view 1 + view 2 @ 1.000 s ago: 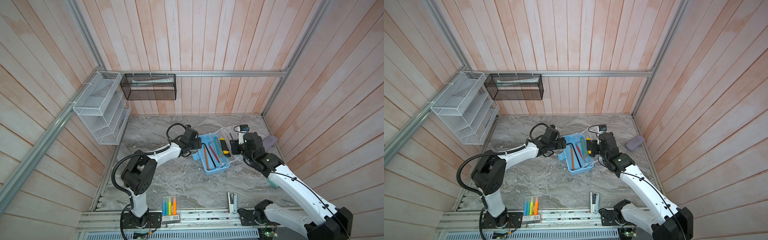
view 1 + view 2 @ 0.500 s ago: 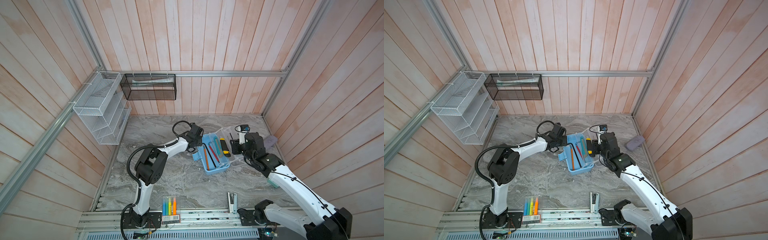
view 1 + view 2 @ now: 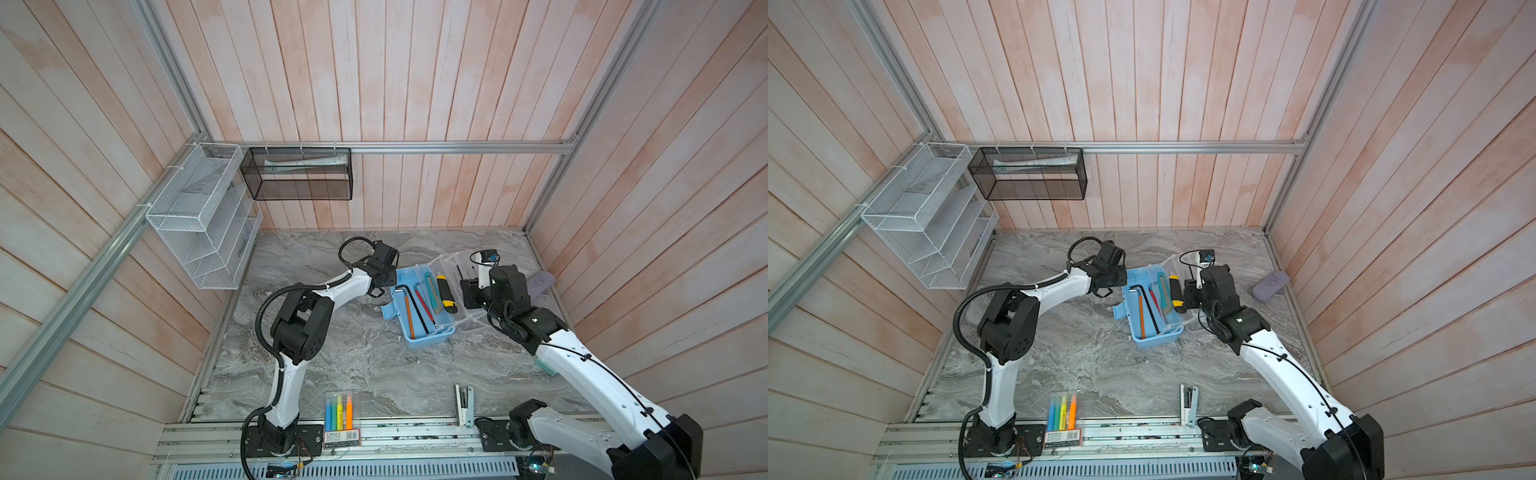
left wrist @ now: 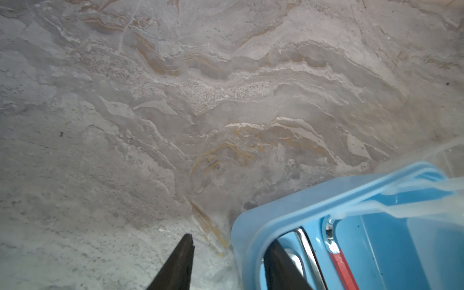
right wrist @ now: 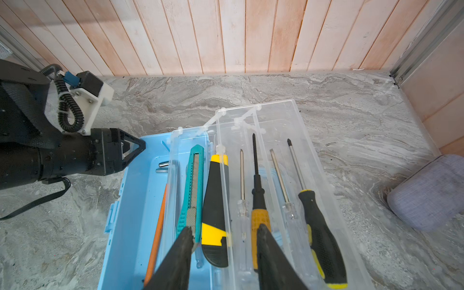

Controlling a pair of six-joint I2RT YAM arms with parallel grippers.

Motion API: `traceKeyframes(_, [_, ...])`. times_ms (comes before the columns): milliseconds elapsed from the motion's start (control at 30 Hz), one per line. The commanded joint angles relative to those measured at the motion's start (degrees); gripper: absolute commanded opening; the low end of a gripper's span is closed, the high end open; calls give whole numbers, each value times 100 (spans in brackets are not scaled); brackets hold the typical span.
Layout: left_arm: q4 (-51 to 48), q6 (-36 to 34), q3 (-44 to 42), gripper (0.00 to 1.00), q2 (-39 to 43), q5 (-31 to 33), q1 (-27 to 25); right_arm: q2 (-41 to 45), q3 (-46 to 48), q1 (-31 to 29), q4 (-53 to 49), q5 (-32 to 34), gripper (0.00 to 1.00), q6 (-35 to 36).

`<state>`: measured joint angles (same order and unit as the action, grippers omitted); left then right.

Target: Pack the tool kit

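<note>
Your left gripper straddles a corner wall of the light blue box, jaws narrow, one finger inside and one outside with a gap beside the wall. Your right gripper frames the yellow-black utility knife by the open clear lid, jaws half apart (grip: cannot tell). The box sits on the marble table between both arms.

Light blue box lies open, clear lid folded toward 3 o'clock holding screwdrivers; hex keys inside; yellow-black utility knife at hinge
</note>
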<state>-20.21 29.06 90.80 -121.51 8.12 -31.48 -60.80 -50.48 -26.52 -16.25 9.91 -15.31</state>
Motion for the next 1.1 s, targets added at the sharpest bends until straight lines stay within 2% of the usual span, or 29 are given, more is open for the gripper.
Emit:
traceKeyframes(0, [-39,-55,103,48,-165,206,270,-74,77,33,119,33,41,-125])
traceKeyframes(167, [44,-49,130,48,-195,184,442,59,358,189,403,282,41,-522])
traceKeyframes(367, [383,-178,115,49,-153,-195,534,907,1144,1071,845,218,40,-1559])
traceKeyframes(500, [624,-197,100,50,-166,-526,532,1385,1627,2191,953,-587,40,-2007])
traceKeyframes(633, [796,-140,152,50,-219,-737,534,1121,1985,2927,1177,-1753,39,-2115])
traceKeyframes(700, [810,-119,233,50,-254,-818,532,907,2168,3047,1397,-2180,39,-2208])
traceKeyframes(900, [966,-102,96,50,-109,-947,529,338,2421,3052,1774,-2451,37,-2205])
traceKeyframes(1067, [1268,-57,-271,48,91,-1131,531,-157,2569,3055,2116,-2630,31,-2172])
